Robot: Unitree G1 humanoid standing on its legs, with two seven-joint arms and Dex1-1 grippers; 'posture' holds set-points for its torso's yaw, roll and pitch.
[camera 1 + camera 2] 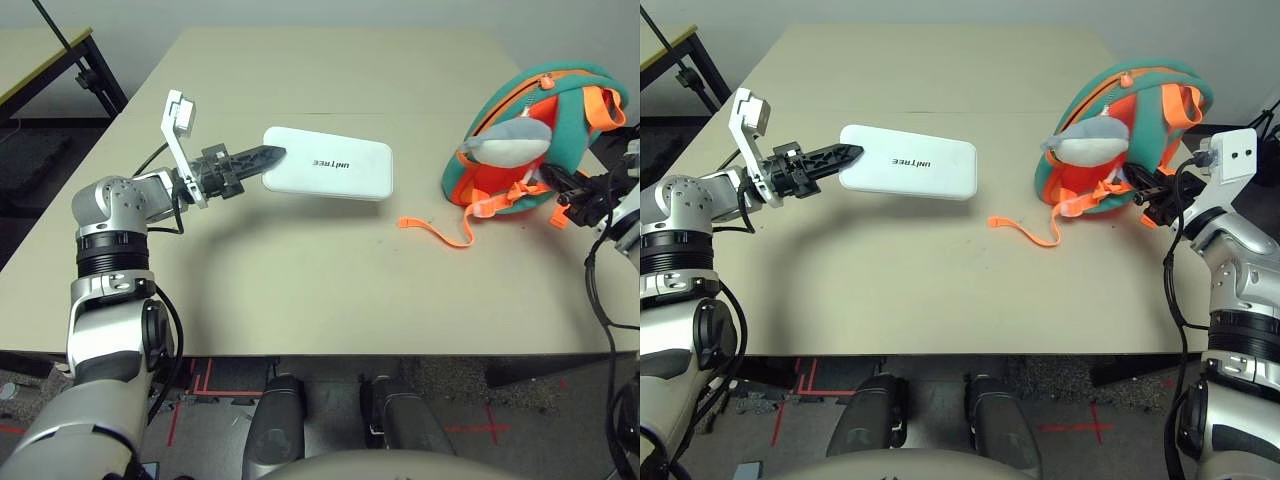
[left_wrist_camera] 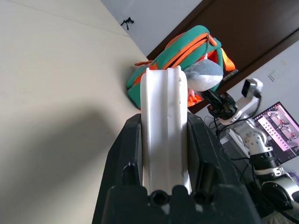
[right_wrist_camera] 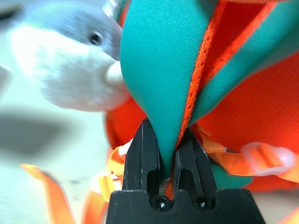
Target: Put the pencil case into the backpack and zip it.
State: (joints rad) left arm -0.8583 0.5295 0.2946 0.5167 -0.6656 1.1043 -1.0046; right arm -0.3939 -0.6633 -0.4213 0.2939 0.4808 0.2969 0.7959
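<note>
Left gripper [image 1: 268,156]: pinches case [image 1: 330,164] end, lifted off tabletop [image 1: 300,270].
Right gripper [image 1: 1137,186]: nips backpack [image 1: 1130,130] flap; tips hidden.
Lettering: upside down, unclear.

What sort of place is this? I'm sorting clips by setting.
Probably a robotics lab or test room: a plain beige table, tape marks on the floor, and, in the left wrist view, a monitor near the backpack.

The table [image 1: 300,280] is seen from above by both head views, looking forward and down; the same scene is shared, just shifted sideways a bit. The left wrist view is aimed along its fingers [image 2: 126,158] across the table toward the backpack [image 2: 159,60]. The right wrist view is jammed right against the backpack's fabric.
</note>
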